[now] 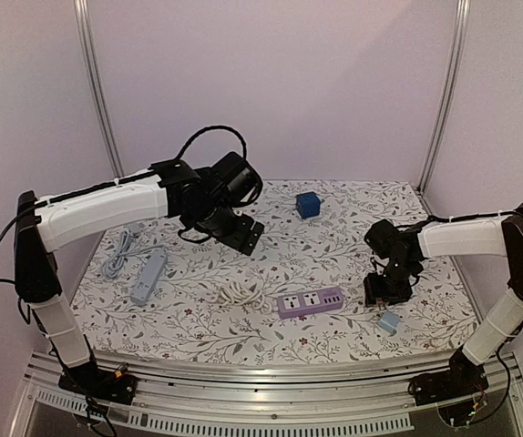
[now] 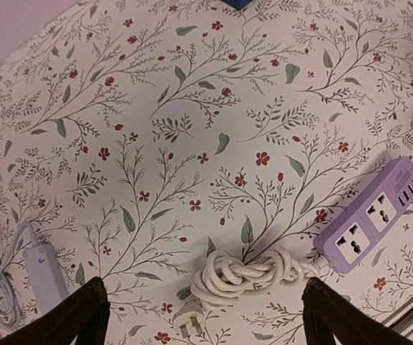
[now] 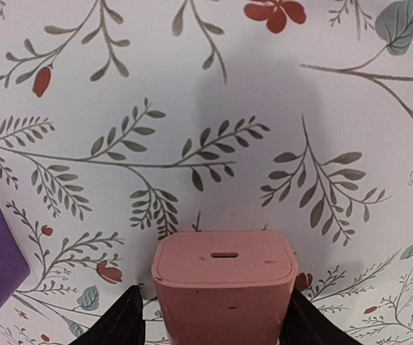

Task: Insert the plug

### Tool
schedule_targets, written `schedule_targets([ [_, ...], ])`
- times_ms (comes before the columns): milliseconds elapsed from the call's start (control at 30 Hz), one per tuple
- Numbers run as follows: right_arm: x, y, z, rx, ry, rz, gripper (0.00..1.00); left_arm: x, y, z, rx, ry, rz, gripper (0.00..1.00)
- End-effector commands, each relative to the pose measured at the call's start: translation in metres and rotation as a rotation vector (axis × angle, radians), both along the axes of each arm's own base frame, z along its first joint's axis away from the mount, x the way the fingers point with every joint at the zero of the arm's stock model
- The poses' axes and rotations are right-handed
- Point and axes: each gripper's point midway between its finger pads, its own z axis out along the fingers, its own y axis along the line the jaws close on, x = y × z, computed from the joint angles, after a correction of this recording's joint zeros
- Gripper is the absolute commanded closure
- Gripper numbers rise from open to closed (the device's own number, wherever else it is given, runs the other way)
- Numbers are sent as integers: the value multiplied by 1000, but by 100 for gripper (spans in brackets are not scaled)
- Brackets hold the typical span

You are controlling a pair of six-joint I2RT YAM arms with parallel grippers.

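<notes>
**Plug between open fingers, power strip close by**

I am closing the right end effector [image 3: 214, 323] on the salmon plug [image 3: 224, 277], a matte, round-cornered block with a slotted face, near the floral worktop [image 1: 334, 255]. The smooth lilac power strip [image 1: 310, 301] lies just to its left. Next, I judge: align the unseen prongs over a socket. The left end effector [image 2: 206, 316] hangs released.

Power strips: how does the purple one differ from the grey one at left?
Colour: the purple strip is lilac; the grey strip is pale blue-grey.
Pose: the purple strip lies crosswise near the front middle; the grey strip runs away from the arms at the left.
Cord: the purple strip's white cord is bundled tight; the grey strip's grey cord lies in loose loops.
Both lie flat.
</notes>
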Motion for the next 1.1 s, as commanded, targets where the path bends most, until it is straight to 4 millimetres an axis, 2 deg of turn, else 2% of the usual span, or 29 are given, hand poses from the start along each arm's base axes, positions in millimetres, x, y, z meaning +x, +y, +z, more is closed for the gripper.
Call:
schedule_targets([
  [0,0,-7,-5,-19,-47,-29,38,2,-10,10,-25,-38,6,7],
  [433,0,-7,-10,-42,-147,-76,43,2,-17,17,-44,-68,18,7],
  [600,-9,-7,-19,-51,-132,-92,46,1,-18,17,-40,-70,13,7],
  [967,-24,-6,-17,-71,-96,-110,48,-2,-18,14,-25,-72,8,7],
  [1067,-24,-8,-18,-73,-106,-122,51,-2,-21,12,-29,-71,4,8],
])
